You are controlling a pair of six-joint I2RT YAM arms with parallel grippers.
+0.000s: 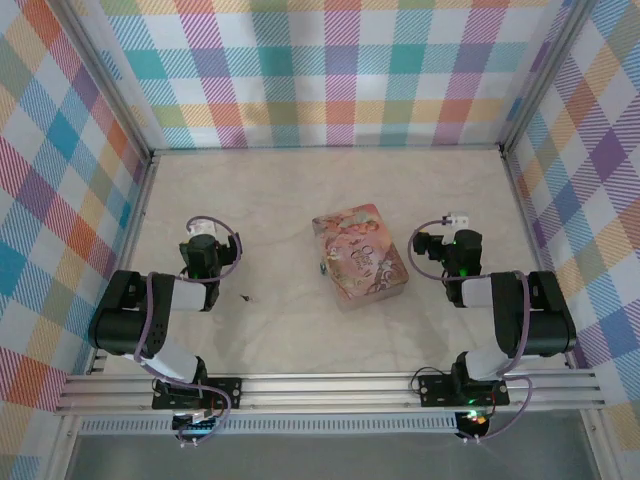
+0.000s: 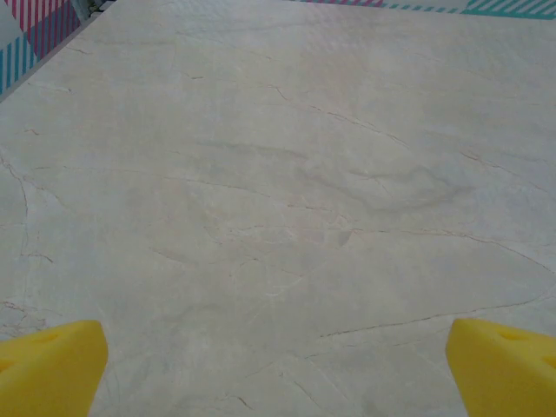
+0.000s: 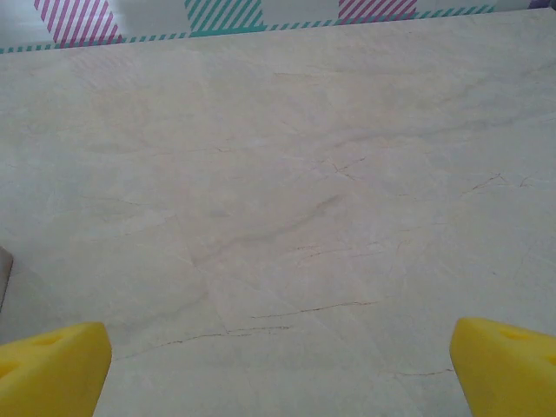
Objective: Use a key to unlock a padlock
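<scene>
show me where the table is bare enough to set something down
The far half of the table, between the tin box and the back wall, is bare. So is the near strip between the tin box and the rail. Crowded: the padlock sits at the box's left edge, and the key lies near the left arm.

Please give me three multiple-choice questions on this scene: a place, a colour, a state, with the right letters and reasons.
1. Where does the key lie?
A) on the table, between the left arm and the tin box
B) on the box's lid
C) against the far wall
2. What colour is the tin box?
A) green B) black C) pink
3. How do the left gripper and the right gripper stand?
A) both shut B) both open C) one shut on the key
Answers: 1 A, a dark sliver on bare table; 2 C, pink lid with drawings; 3 B, yellow fingertips far apart.
</scene>
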